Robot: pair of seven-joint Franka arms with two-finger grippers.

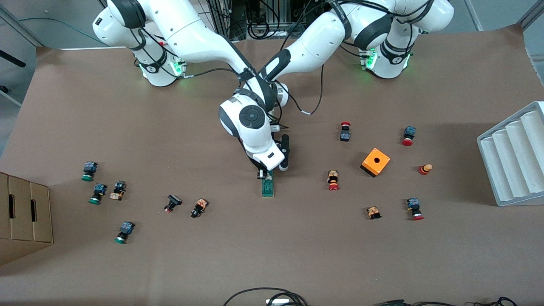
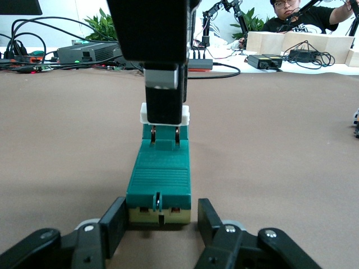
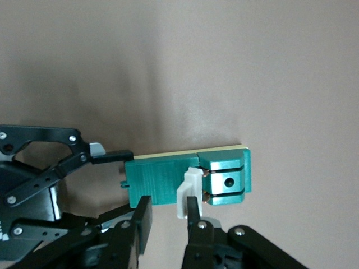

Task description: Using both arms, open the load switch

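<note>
An orange box (image 1: pixel 375 162) with a hole is sitting among scattered push buttons, a grey ridged tray (image 1: pixel 512 155) and a cardboard box (image 1: pixel 23 216) lying at opposite table ends

— Any writing on what my fingers hold?
— None I can read: no label, brand or number on the switch, the buttons or the orange box.

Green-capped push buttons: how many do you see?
3 small green-capped push buttons, all toward the right arm's end of the table: one farthest from the front camera, one slightly nearer, one nearest. Others may be hidden.
</note>
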